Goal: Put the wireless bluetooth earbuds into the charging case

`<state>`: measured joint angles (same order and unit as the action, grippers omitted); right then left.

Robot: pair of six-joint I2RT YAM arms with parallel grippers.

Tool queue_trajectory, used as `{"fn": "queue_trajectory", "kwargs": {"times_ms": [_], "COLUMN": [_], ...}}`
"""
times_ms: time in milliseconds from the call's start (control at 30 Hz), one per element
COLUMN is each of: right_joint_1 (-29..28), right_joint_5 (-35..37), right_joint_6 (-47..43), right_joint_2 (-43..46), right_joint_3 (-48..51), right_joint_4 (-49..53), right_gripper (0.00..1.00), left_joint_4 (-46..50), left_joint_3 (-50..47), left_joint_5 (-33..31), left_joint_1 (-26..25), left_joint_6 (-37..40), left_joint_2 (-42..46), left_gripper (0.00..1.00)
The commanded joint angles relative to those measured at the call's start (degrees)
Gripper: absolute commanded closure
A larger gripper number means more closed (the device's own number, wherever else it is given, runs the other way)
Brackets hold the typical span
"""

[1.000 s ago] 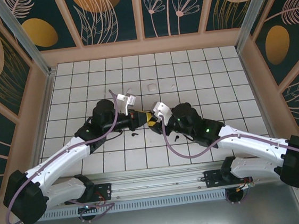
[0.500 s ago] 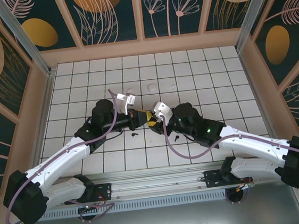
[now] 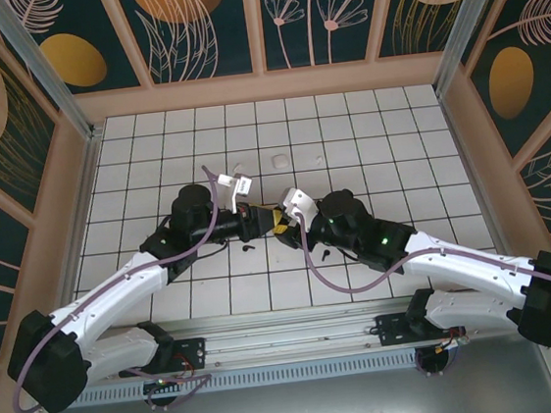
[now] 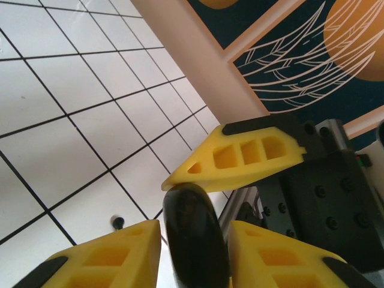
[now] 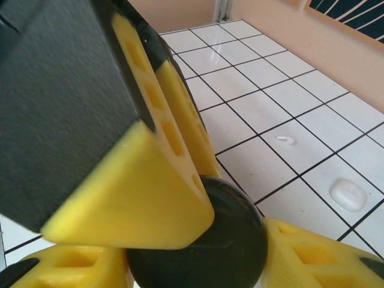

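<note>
Right jaws pinch black case (image 5: 198,240); left jaws slightly spread astride it; far wall (image 3: 263,87) well apart.

I work in a robot lab's test booth, not a home or shop. My left arm (image 3: 117,297) and right arm (image 3: 459,266) are bolted to a metal rail (image 3: 290,341) along the near edge. The floor (image 3: 132,152) is a white board ruled in a black grid. Left, right and far stand dark wall panels (image 3: 202,27) painted with leaves and orange discs, framed in pale wood, with aluminium posts (image 3: 39,64) at the far corners.
</note>
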<state>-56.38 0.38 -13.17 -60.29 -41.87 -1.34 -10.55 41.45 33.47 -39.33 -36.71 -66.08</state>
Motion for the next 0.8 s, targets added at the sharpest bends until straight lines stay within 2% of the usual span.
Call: {"fn": "queue_trajectory", "kwargs": {"times_ms": [0,67,167,267,333,400,500,667,767], "right_joint_1": [-0.4,-0.4,-0.2,1.4,4.7,9.8,14.4,18.8,21.5], "right_joint_5": [-0.4,-0.2,-1.2,-7.1,-14.9,-25.4,-35.3,-42.9,-44.3], "right_joint_6": [0.8,1.0,1.3,2.9,5.3,8.4,10.5,10.5,11.4], "right_joint_2": [0.5,0.4,0.0,0.6,1.6,2.5,3.6,7.8,9.3], "right_joint_3": [-1.8,-2.0,-3.1,-4.8,-6.4,-8.2,-10.6,-12.0,-11.0], "right_joint_4": [-0.2,-0.2,1.0,3.6,6.4,10.1,15.6,21.5,20.8], "right_gripper": [0.51,0.50,0.45,0.35,0.31,0.28,0.28,0.29,0.36], "left_joint_4": [-2.2,-1.2,3.0,9.6,14.1,16.8,20.5,27.6,29.2], "left_joint_3": [-0.3,0.1,2.0,5.4,8.0,10.3,13.6,19.4,21.0], "left_joint_5": [1.5,1.0,-1.0,-4.7,-6.2,-4.7,-2.3,-0.7,3.4], "left_joint_1": [-0.2,-0.2,-0.1,-0.1,-0.1,0.0,-0.1,-0.1,-0.1], "left_joint_6": [-0.4,0.5,4.0,9.7,13.8,17.3,21.9,31.4,35.9], "left_joint_2": [-0.9,-0.9,-0.5,0.4,0.9,1.2,1.1,0.6,0.6], "left_gripper": [0.67,0.71,0.90,1.00,1.00,1.00,1.00,1.00,1.00]}}
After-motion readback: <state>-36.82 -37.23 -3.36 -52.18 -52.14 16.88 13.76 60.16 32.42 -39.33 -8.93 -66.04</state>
